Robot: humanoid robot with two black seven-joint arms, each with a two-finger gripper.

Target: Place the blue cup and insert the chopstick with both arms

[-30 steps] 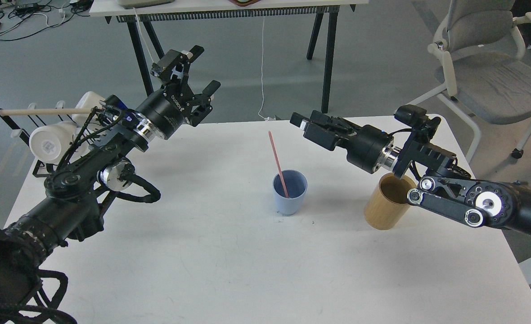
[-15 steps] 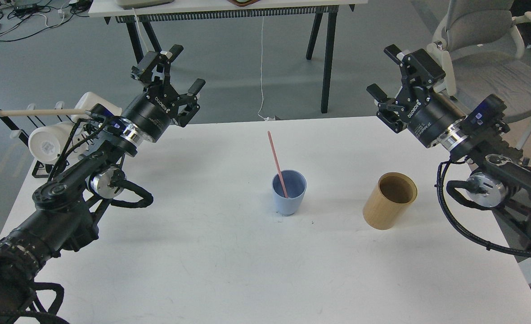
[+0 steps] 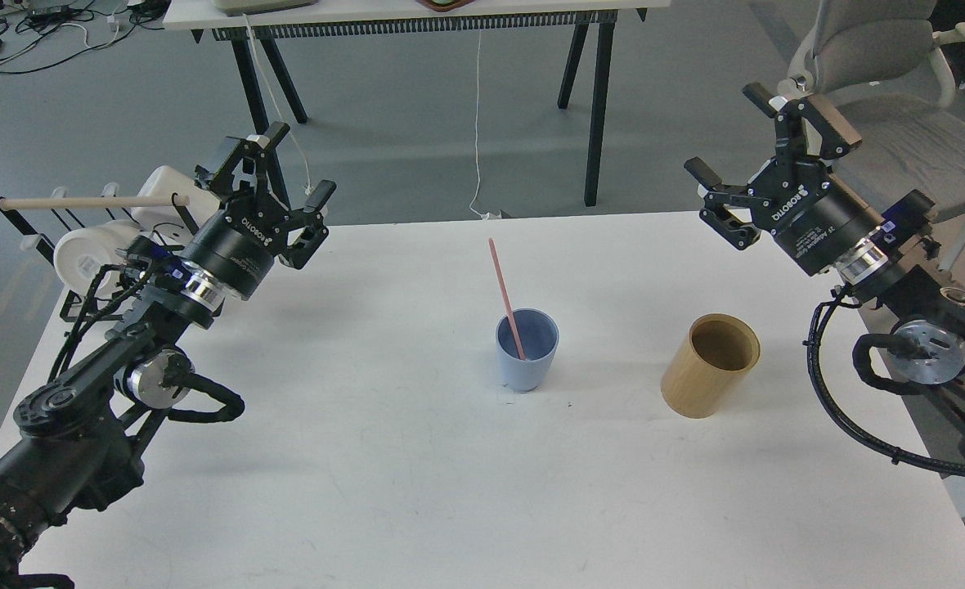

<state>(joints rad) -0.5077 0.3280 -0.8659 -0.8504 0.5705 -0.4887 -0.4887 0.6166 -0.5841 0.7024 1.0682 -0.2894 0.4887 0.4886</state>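
Note:
The blue cup [image 3: 527, 350] stands upright at the middle of the white table [image 3: 417, 483]. The pink-red chopstick [image 3: 504, 294] leans inside it, its top end tilted up and to the left. My left gripper [image 3: 296, 159] is raised over the table's back left corner, far left of the cup, open and empty. My right gripper [image 3: 733, 131] hangs above the table's back right edge, well to the right of the cup, also open and empty.
A tan wooden cylinder [image 3: 710, 366] stands upright to the right of the cup. A black wire rack with a pale dowel [image 3: 82, 202] and white mugs [image 3: 88, 255] sits at the far left. A grey chair [image 3: 891, 98] stands beyond the right corner.
My left arm has drawn back down and to the left. My right arm has swung from over the tan cylinder up and out to the right; its gripper now stands open.

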